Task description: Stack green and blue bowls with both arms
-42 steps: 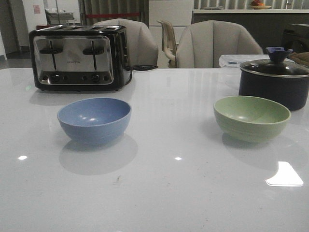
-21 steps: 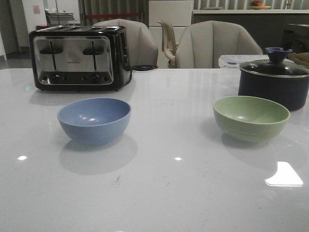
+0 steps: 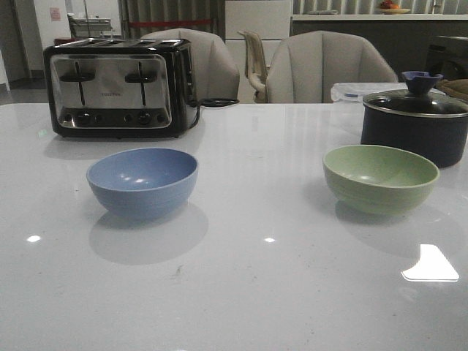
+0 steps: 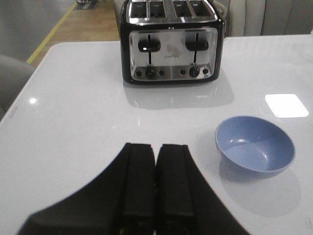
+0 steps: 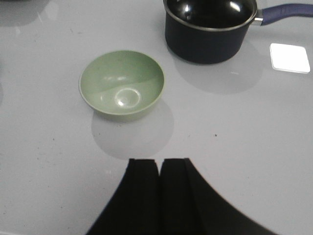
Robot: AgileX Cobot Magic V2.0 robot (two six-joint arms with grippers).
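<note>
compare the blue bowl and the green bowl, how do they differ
The blue bowl is dusty blue and sits on the left, in front of the toaster. The green bowl is pale sage and sits on the right, just in front of the dark lidded pot. Both are plain, upright, empty, similar in size, and untouched.

tiny brand word on the steel front of the black-and-steel four-slot toaster [image 3: 117,88], way too small and blurry to read, no other legible text anywhere
</note>
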